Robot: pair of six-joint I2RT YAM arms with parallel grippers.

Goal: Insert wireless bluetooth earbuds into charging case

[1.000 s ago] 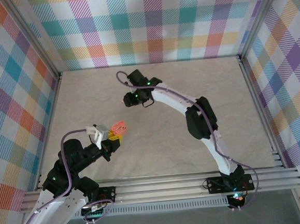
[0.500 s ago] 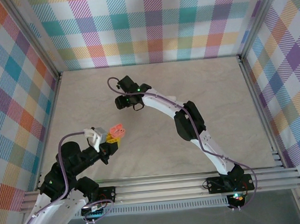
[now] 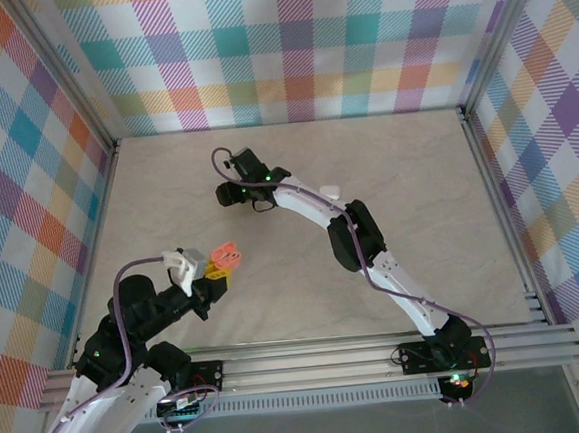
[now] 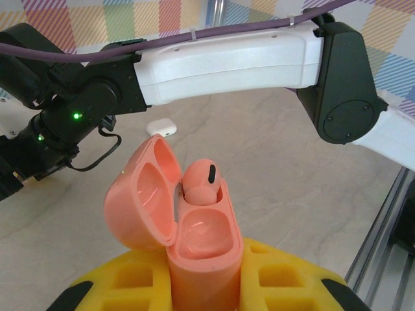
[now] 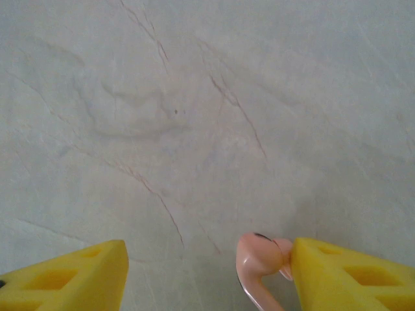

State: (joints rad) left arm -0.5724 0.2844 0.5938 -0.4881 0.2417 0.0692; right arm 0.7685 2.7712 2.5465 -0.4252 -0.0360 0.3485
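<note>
Pickup of the second pink earbud [image 5: 256, 259] is, we are judging, the step in hand. The right gripper [image 5: 207, 275] is hanging partly open over the table [image 5: 194, 97], this earbud touching one finger [image 5: 337, 272] only, not gripped. The left gripper [image 3: 216, 269] is clamping the open charging case [image 4: 201, 259], a first earbud [image 4: 202, 181] sitting inside. Next we are needing a centred closing, then carrying to the empty socket [image 4: 198, 232]. We are finding no writing.

Glossy pink plastic case [image 4: 204, 272] & earbud [image 4: 200, 186], matt marbled table [image 5: 194, 97].
</note>
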